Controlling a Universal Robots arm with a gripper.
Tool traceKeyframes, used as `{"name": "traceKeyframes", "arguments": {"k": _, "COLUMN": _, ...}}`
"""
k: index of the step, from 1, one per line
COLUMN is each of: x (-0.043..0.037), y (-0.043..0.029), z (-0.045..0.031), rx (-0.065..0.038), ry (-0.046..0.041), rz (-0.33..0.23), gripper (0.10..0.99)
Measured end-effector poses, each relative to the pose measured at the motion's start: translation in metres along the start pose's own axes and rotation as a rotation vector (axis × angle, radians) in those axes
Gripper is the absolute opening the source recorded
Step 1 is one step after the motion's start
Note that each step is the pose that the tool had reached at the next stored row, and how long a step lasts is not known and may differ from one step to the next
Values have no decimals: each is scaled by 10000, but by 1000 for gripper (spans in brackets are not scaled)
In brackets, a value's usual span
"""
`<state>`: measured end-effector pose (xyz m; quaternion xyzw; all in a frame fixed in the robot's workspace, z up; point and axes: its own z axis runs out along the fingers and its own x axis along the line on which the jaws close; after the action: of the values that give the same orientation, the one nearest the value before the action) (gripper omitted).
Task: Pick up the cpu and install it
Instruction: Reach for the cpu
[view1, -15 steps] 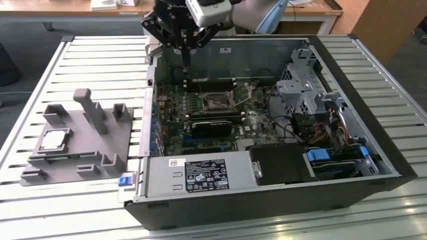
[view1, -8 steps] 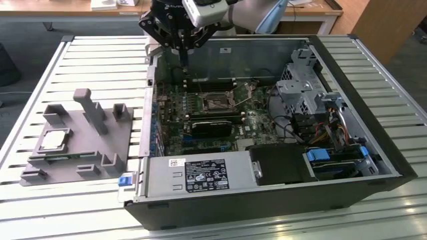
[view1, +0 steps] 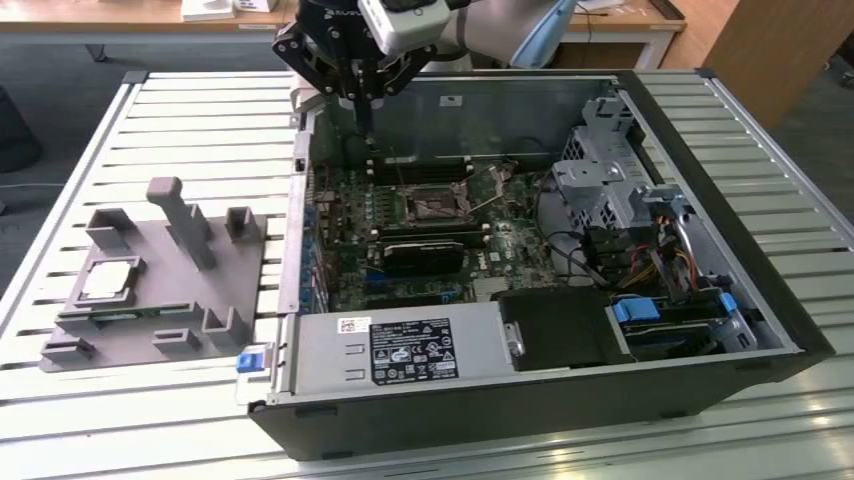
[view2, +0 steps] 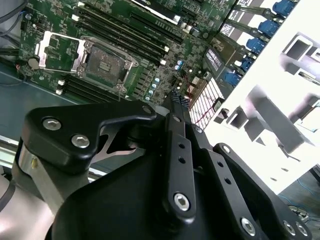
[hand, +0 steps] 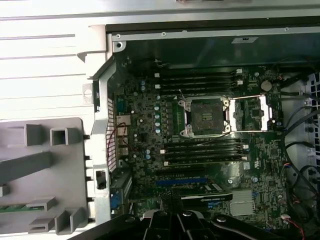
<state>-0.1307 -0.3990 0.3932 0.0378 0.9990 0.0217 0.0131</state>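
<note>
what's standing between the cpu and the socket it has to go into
The cpu lies on the grey holder outside the computer case. The case's metal side wall rises between it and the open socket; nothing lies on the socket itself.

The black, bolted-link gripper (view1: 363, 120) hangs at the far side of the scene, pointing straight down from the pale grey arm (view1: 507, 25), its two slim fingers (view2: 176, 107) pressed together.

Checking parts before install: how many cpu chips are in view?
1. The cpu lies on the grey holder at the exterior view's left; the socket is empty. Others could be hidden.
</note>
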Motion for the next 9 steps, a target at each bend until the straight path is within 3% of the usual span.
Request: {"name": "traceKeyframes", "arguments": {"k": 9, "x": 50, "y": -4, "z": 0, "rx": 0, "ry": 0, "rz": 0, "gripper": 106}}
